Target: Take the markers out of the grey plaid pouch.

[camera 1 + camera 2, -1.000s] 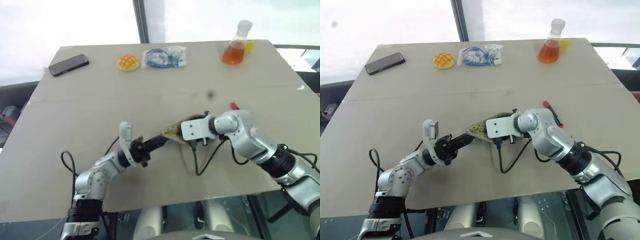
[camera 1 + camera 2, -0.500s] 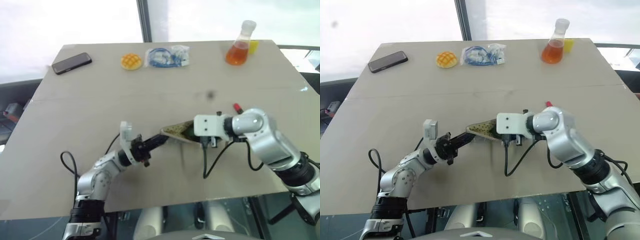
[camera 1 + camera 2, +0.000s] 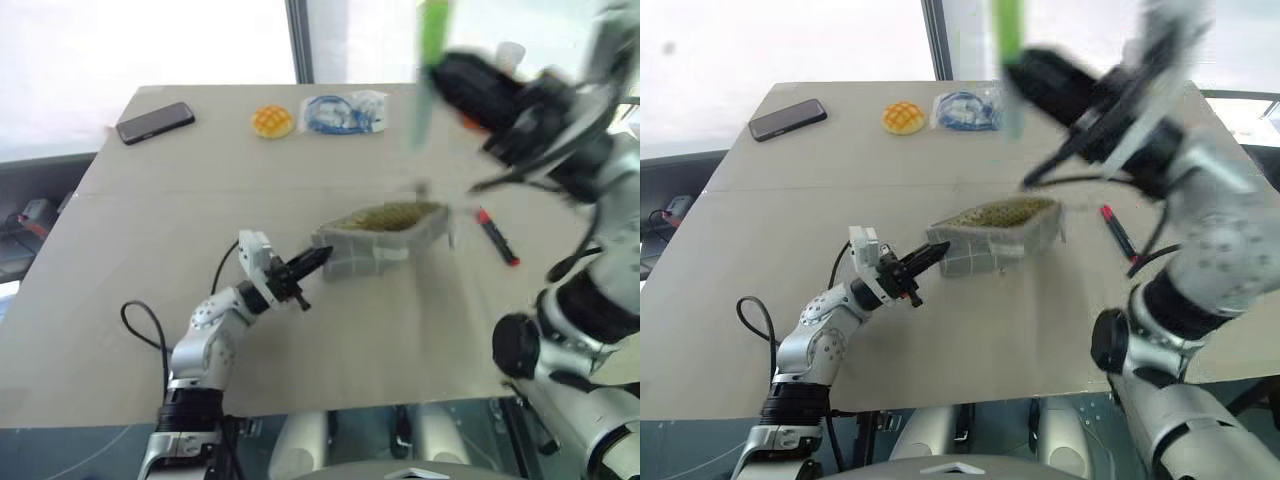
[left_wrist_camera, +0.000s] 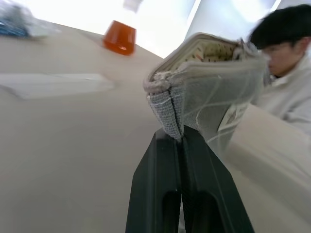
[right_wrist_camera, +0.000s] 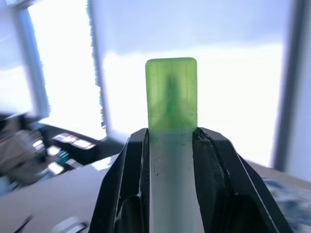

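Table (image 3: 150,250), green marker (image 5: 171,97) in right gripper (image 5: 171,141)

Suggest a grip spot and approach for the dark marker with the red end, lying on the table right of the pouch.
Take the dark marker at mid-barrel, coming straight down from above with the fingers across its width. It lies flat, on bare table, apart from the grey plaid pouch. The right pincer still holds the green marker.

Head stereo pair looks down on the table (image 3: 300,330); each wrist camera sights closely along its claw.
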### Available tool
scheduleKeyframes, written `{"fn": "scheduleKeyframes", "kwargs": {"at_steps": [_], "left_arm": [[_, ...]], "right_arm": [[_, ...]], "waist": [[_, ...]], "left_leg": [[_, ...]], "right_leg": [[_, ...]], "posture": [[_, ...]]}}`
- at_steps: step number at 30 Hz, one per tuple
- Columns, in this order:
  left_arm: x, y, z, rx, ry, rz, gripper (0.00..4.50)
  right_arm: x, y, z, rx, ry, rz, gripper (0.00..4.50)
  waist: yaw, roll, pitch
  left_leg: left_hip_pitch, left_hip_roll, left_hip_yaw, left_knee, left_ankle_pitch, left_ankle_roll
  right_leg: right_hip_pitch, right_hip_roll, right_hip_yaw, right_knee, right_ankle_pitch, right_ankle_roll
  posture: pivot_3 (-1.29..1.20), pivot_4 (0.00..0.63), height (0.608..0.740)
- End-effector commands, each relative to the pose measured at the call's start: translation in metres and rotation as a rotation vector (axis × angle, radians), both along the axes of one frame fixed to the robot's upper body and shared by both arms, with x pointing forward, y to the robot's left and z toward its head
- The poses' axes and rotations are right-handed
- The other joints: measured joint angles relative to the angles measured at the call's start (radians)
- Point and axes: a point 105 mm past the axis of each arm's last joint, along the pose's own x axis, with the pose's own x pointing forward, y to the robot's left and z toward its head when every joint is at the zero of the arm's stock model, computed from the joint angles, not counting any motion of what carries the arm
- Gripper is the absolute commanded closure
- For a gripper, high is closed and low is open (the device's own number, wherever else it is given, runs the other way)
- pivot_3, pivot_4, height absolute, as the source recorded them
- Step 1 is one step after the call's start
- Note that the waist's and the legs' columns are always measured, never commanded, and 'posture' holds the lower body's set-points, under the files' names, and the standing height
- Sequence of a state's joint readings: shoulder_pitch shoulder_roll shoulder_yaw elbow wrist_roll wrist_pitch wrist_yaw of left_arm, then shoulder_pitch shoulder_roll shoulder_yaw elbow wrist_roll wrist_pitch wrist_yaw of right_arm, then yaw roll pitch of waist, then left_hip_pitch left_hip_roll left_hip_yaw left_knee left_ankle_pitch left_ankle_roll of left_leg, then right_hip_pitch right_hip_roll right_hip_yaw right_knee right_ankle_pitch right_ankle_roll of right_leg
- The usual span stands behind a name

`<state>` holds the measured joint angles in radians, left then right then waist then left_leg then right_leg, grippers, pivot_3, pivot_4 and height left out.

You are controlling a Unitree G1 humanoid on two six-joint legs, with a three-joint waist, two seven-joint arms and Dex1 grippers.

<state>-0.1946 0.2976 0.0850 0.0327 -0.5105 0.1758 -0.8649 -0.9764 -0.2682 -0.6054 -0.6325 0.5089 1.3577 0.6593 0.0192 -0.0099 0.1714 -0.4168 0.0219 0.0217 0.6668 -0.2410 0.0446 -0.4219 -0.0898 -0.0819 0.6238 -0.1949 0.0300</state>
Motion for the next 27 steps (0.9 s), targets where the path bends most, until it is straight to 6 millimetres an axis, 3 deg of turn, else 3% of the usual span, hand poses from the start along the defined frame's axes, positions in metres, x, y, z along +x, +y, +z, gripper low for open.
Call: {"fn": "scheduleKeyframes", "kwargs": {"at_steps": [1,3,6,10,14,15,17,21,25,27], "left_arm": [[0.006,0.01,0.008,0.037,-0.07,0.113,4.5],[0.009,0.011,0.018,0.06,-0.118,0.139,4.5],[0.009,0.01,0.025,0.089,-0.163,0.118,4.5],[0.011,0.013,0.033,0.109,-0.2,0.102,4.5],[0.011,0.022,0.042,0.154,-0.252,0.103,4.5],[0.012,0.025,0.044,0.17,-0.263,0.11,4.5],[0.015,0.033,0.046,0.238,-0.305,0.143,4.5],[0.027,0.059,0.052,0.336,-0.357,0.197,4.5],[0.036,0.081,0.067,0.515,-0.481,0.221,4.5],[0.04,0.092,0.072,0.65,-0.564,0.221,4.5]], "right_arm": [[0.023,-0.065,-0.028,-0.169,0.152,-0.372,3.76],[0.044,-0.11,-0.072,-0.303,0.338,-0.578,3.76],[0.064,-0.153,-0.124,-0.359,0.515,-0.727,3.76],[0.082,-0.182,-0.184,-0.39,0.671,-0.836,3.76],[0.083,-0.186,-0.218,-0.415,0.756,-0.819,3.76],[0.082,-0.186,-0.223,-0.42,0.765,-0.814,3.76],[0.08,-0.183,-0.23,-0.422,0.775,-0.788,2.66],[0.076,-0.166,-0.229,-0.419,0.738,-0.727,1.47],[0.068,-0.132,-0.199,-0.48,0.554,-0.621,1.47],[0.057,-0.096,-0.182,-0.491,0.454,-0.491,1.47]], "waist": [[0.001,-0.002,-0.001],[-0.004,-0.002,-0.001],[-0.012,-0.001,-0.001],[-0.023,0.0,0.0],[-0.026,0.0,0.0],[-0.025,0.0,0.0],[-0.022,0.0,0.0],[-0.014,0.0,0.0],[-0.012,0.0,0.0],[-0.012,0.0,0.0]], "left_leg": [[0.0,-0.001,0.0,0.0,0.0,0.001],[0.0,-0.001,0.0,-0.001,-0.001,0.002],[0.001,-0.002,0.004,-0.002,-0.001,0.002],[0.003,0.0,0.009,-0.002,-0.001,0.002],[0.003,0.001,0.01,-0.001,-0.001,0.002],[0.002,0.001,0.01,-0.001,-0.001,0.002],[0.002,0.001,0.01,-0.001,-0.001,0.002],[0.001,0.001,0.012,-0.002,-0.001,0.002],[0.001,0.001,0.012,-0.002,-0.001,0.002],[0.002,0.002,0.011,-0.002,-0.001,0.002]], "right_leg": [[0.0,0.0,0.0,-0.001,0.0,0.0],[0.001,0.0,0.0,-0.001,0.0,0.0],[0.0,0.002,0.004,-0.001,0.001,0.003],[-0.002,0.005,0.007,0.002,-0.001,0.007],[-0.002,0.007,0.007,0.002,-0.001,0.008],[-0.002,0.007,0.007,0.002,-0.001,0.008],[-0.002,0.007,0.007,0.002,-0.001,0.008],[-0.002,0.006,0.008,0.0,0.0,0.007],[-0.003,0.006,0.008,0.001,-0.001,0.008],[-0.003,0.006,0.008,0.001,-0.001,0.009]], "posture": [[0.0,0.15,0.74],[0.0,0.15,0.74],[0.0,0.15,0.74],[0.0,0.15,0.74],[0.0,0.15,0.74],[0.0,0.15,0.74],[0.0,0.15,0.74],[0.0,0.15,0.74],[0.0,0.15,0.74],[0.0,0.15,0.74]]}}
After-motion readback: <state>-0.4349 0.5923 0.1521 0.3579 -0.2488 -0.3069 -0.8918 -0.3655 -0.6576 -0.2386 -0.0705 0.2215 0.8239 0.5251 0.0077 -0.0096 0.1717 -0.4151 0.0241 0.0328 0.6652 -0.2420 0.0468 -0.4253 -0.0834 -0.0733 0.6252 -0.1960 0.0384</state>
